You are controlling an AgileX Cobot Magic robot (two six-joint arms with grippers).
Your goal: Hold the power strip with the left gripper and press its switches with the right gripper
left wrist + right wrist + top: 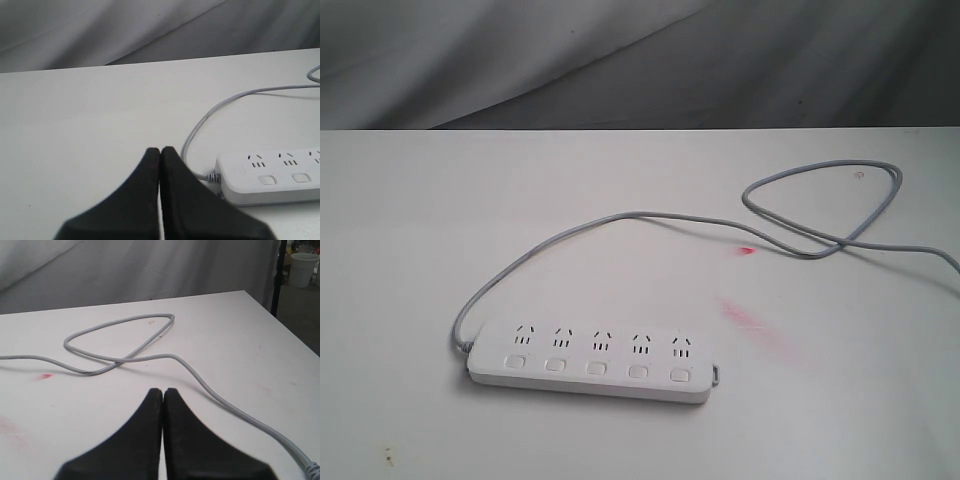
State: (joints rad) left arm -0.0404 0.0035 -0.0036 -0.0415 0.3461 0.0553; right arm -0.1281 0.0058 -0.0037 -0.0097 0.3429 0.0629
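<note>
The white power strip (590,361) lies flat on the white table (410,230), near its front edge, with five switches (597,368) in a row along its near side. Its grey cord (620,218) leaves the left end and loops off to the right. Neither arm shows in the exterior view. In the left wrist view my left gripper (160,150) is shut and empty, and the strip's cord end (270,175) lies just beside it. My right gripper (163,390) is also shut and empty, above bare table close to the cord (210,387); the strip is out of that view.
Red smears (744,316) mark the table right of the strip, with a small red spot (745,251) by the cord. Grey cloth (620,60) hangs behind the table. The right wrist view shows the table's edge (280,325) and a white bucket (303,269) on the floor beyond.
</note>
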